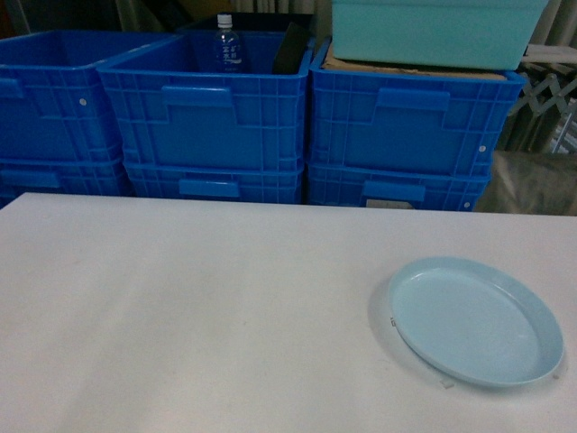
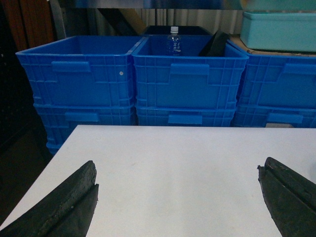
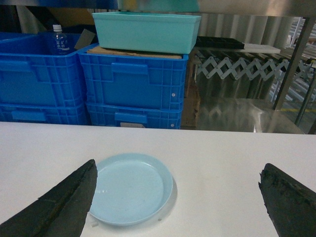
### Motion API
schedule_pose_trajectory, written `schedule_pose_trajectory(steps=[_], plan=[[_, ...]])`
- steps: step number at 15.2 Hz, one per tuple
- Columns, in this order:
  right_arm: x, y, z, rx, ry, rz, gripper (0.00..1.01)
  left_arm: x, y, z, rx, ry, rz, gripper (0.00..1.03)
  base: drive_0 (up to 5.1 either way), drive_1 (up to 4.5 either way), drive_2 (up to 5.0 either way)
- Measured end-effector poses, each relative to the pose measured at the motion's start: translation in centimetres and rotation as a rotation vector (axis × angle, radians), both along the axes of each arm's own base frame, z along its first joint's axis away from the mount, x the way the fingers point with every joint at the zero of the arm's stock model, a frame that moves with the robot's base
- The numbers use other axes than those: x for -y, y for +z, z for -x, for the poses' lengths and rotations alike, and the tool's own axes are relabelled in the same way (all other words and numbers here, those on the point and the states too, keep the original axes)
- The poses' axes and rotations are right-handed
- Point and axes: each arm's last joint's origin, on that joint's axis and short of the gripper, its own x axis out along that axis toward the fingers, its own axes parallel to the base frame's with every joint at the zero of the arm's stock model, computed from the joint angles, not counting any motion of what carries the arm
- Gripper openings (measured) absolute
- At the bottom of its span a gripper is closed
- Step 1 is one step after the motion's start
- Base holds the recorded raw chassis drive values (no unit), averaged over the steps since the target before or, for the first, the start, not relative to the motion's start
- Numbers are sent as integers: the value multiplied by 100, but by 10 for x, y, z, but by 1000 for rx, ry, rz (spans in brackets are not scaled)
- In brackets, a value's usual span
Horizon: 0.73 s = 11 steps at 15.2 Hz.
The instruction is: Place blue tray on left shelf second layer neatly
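Clearly the blue tray (image 1: 475, 320) lies flat on the white table (image 1: 198, 316), near right; the right gripper (image 3: 175, 207), jaws spread, sits just short of it, probably nearer than the equally spread left gripper (image 2: 177, 202).

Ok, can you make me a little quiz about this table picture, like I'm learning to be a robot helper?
1. True or false: the blue tray is already on the shelf.
2. Which is nearer the tray: A) the left gripper or B) the right gripper?
3. What stands inside the middle blue crate?

Key:
1. False. It lies flat on the white table.
2. B. The right wrist view shows the tray just ahead of its open fingers.
3. A clear water bottle with a white cap.
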Motion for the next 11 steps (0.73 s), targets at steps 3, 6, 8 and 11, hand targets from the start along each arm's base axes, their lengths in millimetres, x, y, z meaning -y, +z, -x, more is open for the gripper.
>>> schedule_pose_trajectory(steps=[3, 6, 8, 11], plan=[[0, 0, 0, 0, 0, 0, 98, 0, 0, 0, 0, 0, 0, 98, 0, 0, 0], [0, 0, 0, 0, 0, 0, 98, 0, 0, 0, 0, 0, 0, 98, 0, 0, 0], [0, 0, 0, 0, 0, 0, 98, 0, 0, 0, 0, 0, 0, 98, 0, 0, 0], [0, 0, 0, 0, 0, 0, 98, 0, 0, 0, 0, 0, 0, 98, 0, 0, 0]])
